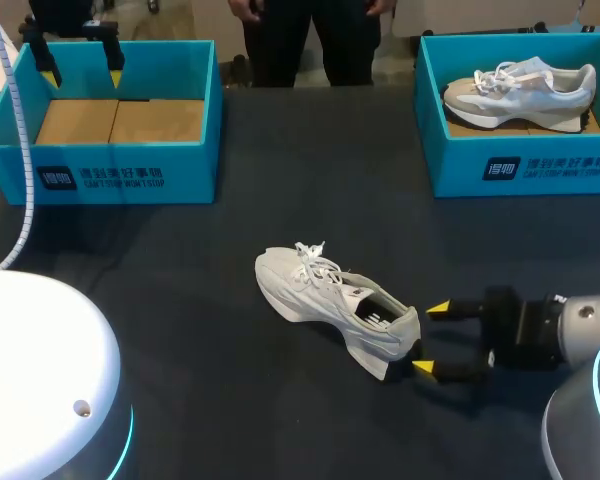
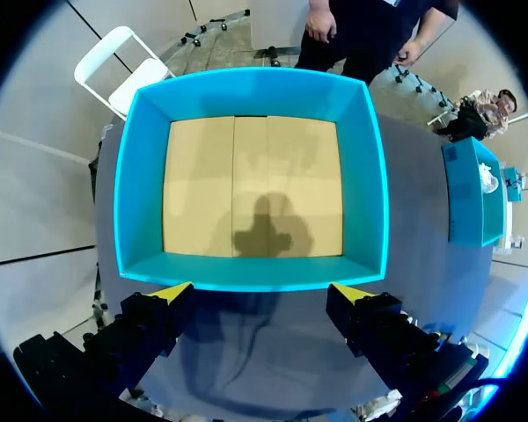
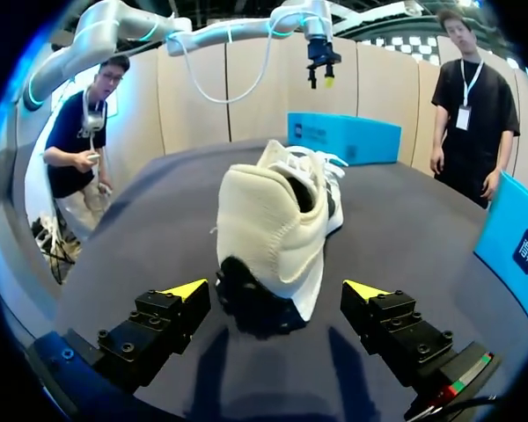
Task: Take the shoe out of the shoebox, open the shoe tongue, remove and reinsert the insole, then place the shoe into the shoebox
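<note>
White shoe (image 1: 320, 297) is lying heel-first before the right gripper (image 1: 432, 338), whose spread fingers are lining up, seemingly to grip the heel.

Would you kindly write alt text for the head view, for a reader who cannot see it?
A white shoe lies on the dark table, its heel just ahead of the open right gripper. The left gripper hangs open over an empty blue box at far left; a second box at far right holds another shoe.

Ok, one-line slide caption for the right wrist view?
Right gripper open at the heel of the white shoe lying on the dark table.
</note>
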Motion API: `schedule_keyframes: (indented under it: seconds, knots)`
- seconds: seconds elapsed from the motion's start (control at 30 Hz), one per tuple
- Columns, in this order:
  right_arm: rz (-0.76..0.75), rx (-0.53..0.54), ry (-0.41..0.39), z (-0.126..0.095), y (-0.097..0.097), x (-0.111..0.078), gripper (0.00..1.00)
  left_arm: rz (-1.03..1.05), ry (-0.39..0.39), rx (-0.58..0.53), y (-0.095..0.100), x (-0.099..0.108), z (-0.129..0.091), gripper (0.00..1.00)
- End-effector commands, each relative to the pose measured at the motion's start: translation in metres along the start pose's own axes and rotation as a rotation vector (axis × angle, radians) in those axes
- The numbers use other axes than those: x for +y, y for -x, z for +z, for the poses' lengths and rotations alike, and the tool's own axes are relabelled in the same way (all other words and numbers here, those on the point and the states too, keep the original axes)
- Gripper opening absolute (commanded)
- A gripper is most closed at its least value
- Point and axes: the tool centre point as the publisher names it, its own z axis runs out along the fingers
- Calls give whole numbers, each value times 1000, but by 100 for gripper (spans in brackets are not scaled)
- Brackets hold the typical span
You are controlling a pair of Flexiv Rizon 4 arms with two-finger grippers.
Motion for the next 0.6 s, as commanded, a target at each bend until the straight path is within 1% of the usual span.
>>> schedule_keyframes:
  seconds: [0.03, 0.23, 0.43, 0.6]
  knots:
    - [-2, -9, 7, 8, -4, 5, 100, 0, 1, -1, 0, 0, 0, 100]
    - [14, -37, 15, 18, -2, 7, 100, 0, 1, -1, 0, 0, 0, 100]
    - [19, -41, 34, 28, -1, 11, 100, 0, 1, -1, 0, 0, 0, 100]
    - [27, -35, 37, 35, -1, 10, 100, 0, 1, -1, 0, 0, 0, 100]
